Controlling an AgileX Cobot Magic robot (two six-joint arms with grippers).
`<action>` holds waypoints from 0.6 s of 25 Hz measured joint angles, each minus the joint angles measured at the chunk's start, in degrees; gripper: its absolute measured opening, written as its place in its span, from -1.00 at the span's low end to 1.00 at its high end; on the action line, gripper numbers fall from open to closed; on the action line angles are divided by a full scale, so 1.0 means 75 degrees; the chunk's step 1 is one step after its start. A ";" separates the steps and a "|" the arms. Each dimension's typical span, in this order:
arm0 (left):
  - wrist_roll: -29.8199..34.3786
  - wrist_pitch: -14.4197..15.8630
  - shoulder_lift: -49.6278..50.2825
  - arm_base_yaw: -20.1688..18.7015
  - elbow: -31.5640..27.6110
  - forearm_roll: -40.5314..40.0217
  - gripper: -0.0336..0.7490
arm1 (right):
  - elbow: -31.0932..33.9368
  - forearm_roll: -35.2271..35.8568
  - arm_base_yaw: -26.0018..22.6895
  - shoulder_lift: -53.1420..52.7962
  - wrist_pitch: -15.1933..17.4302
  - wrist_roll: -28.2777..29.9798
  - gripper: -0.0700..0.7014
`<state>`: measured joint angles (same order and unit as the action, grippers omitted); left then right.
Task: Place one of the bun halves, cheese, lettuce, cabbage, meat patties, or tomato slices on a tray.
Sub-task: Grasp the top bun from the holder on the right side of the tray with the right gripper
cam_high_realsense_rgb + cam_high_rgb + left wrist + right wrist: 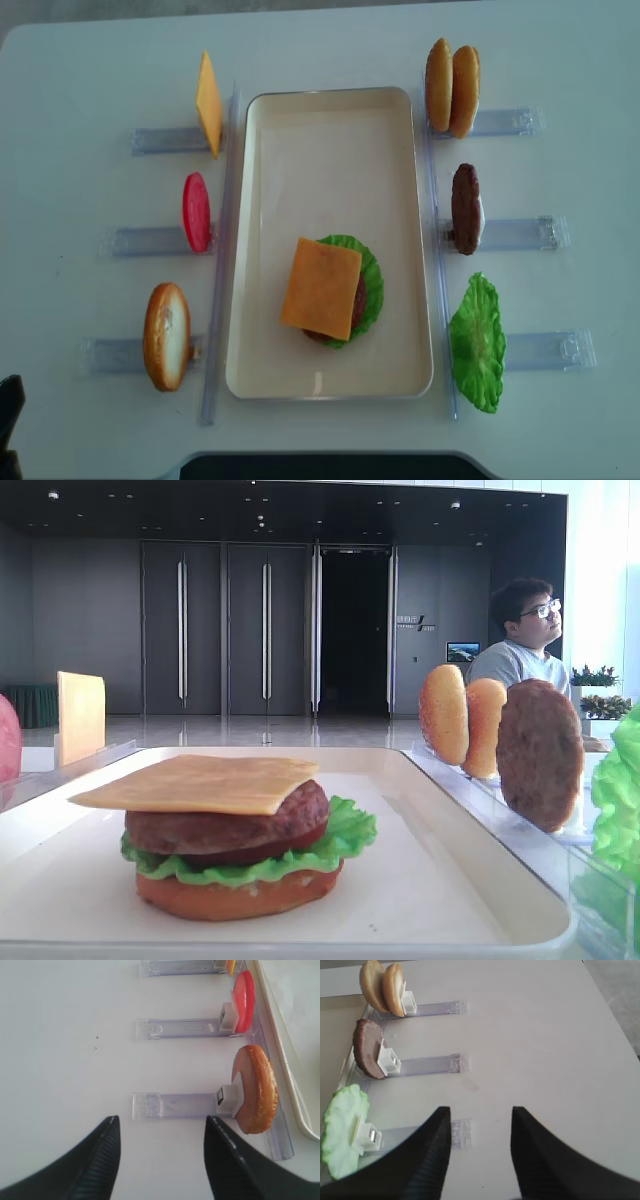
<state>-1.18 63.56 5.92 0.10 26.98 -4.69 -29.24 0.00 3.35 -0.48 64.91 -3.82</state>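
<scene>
The white tray (330,150) holds a stack: bun bottom (235,895), lettuce (352,830), a red slice, meat patty (230,825), and cheese (320,288) on top. Left of the tray stand a cheese slice (208,103), a tomato slice (196,212) and a bun half (166,336). On its right stand two bun halves (452,87), a patty (465,208) and a lettuce leaf (477,342). My left gripper (162,1120) is open and empty over bare table, short of the bun half (257,1090). My right gripper (481,1110) is open and empty, beside the lettuce (342,1130).
Each spare piece stands upright in a white clip on a clear plastic rail (520,235). Long clear strips (218,300) run along both sides of the tray. A dark part of the left arm (8,405) shows at the table's near-left corner. A person (525,630) sits behind.
</scene>
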 joint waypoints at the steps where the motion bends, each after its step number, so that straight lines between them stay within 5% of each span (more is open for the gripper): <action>1: 0.0000 0.0000 0.0000 0.0000 0.0000 0.0000 0.13 | -0.0039 0.0000 0.0000 0.0000 0.0000 0.0063 -0.09; 6: 0.0000 0.0000 0.0000 0.0000 0.0000 0.0000 0.13 | -0.0488 0.0000 0.0000 0.1484 -0.0392 0.0225 -0.09; 10: 0.0000 0.0000 0.0000 0.0000 0.0000 0.0000 0.13 | -0.1241 0.0171 0.0000 0.4073 -0.1049 0.0431 -0.09; 15: 0.0000 0.0000 -0.0006 0.0000 0.0000 0.0000 0.12 | -0.3000 0.0670 0.0000 0.7704 -0.1297 0.0746 -0.09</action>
<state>-1.18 63.56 5.87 0.10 26.98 -4.69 -51.74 5.02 3.35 57.30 55.18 1.78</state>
